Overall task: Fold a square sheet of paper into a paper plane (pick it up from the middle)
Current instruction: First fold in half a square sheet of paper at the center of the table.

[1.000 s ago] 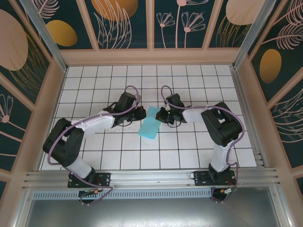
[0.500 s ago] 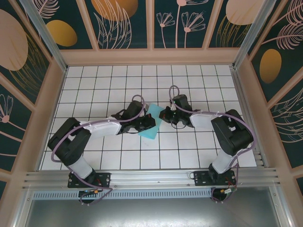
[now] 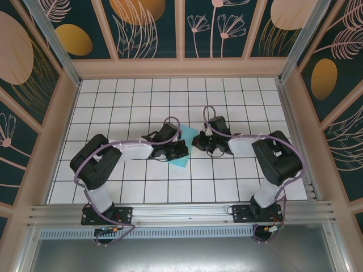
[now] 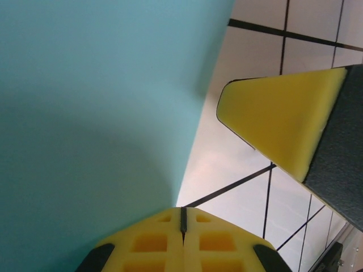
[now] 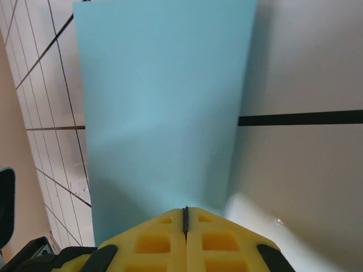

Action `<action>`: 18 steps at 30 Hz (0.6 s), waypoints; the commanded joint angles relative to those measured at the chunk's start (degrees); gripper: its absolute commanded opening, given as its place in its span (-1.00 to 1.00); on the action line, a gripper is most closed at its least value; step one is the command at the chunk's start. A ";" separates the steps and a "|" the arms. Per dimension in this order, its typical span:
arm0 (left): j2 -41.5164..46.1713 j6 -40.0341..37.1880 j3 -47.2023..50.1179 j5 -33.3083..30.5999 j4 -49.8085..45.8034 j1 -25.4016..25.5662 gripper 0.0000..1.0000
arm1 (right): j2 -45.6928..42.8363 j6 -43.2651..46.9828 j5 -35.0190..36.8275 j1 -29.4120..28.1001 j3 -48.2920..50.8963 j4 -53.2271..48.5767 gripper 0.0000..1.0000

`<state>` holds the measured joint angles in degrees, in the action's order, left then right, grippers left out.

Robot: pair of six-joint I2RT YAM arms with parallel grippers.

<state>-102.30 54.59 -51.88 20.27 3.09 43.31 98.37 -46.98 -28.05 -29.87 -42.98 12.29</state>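
Both grippers meet low over the tiled table (image 3: 113, 107) in the top view — left gripper (image 3: 180, 150) and right gripper (image 3: 199, 141) flank the square sheet of paper (image 3: 182, 161), mostly hidden beneath them. Left wrist: one yellow finger (image 4: 283, 127) stands apart beside the paper (image 4: 96, 113) — the right gripper's; the left jaws are nearly shut. Right wrist: paper (image 5: 164, 107) fills the middle; whether these jaws grip it, I cannot tell.

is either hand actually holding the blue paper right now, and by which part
It cannot be told. Both the left hand and right hand sit at the square sheet of paper, but no grip is visible.
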 commanded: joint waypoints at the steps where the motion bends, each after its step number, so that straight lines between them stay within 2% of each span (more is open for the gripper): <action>1: -1.47 -1.30 -1.65 -0.75 -1.15 0.46 -1.00 | 1.84 0.85 -2.04 -0.19 -0.83 1.64 -1.00; 18: -3.88 -1.37 -2.35 0.83 1.85 0.41 -0.99 | 4.37 0.97 -2.10 -0.28 -1.84 0.98 -1.00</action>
<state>-104.95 54.28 -53.28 20.58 3.86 43.53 101.97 -46.85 -30.09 -29.89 -43.18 12.58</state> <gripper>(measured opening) 0.067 0.043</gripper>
